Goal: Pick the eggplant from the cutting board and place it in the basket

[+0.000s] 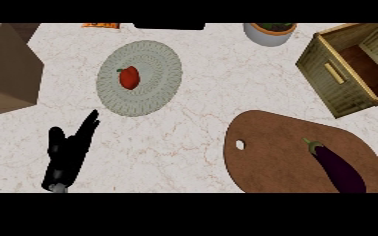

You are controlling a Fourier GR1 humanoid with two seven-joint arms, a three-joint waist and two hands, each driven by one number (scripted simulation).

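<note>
In the head view, the eggplant point(337, 166) lies on the brown cutting board point(273, 150) at the lower right, its green stem toward the upper left and its dark purple body running down toward the board's lower right edge, where the picture cuts it off. The basket point(332, 82), a slatted wooden crate, stands just beyond the board's upper right, near it but not touching. Only 1 hand shows: the left hand point(68, 150) at the lower left, fingers straight and apart, holding nothing and resting well away from the board. The right hand is out of sight, so nothing has yet taken hold of the eggplant. Elsewhere a round woven plate point(159, 92) holds a red pepper point(129, 77), and a grey pot point(267, 34) sits by the counter's far edge. As a judgement, the eggplant should be fairly light, stiff enough not to sag, but smooth and glossy, so liable to slip or roll. The thick middle of the body looks the best place to wrap fingers and thumb round it; the narrow stem end offers little purchase.
</note>
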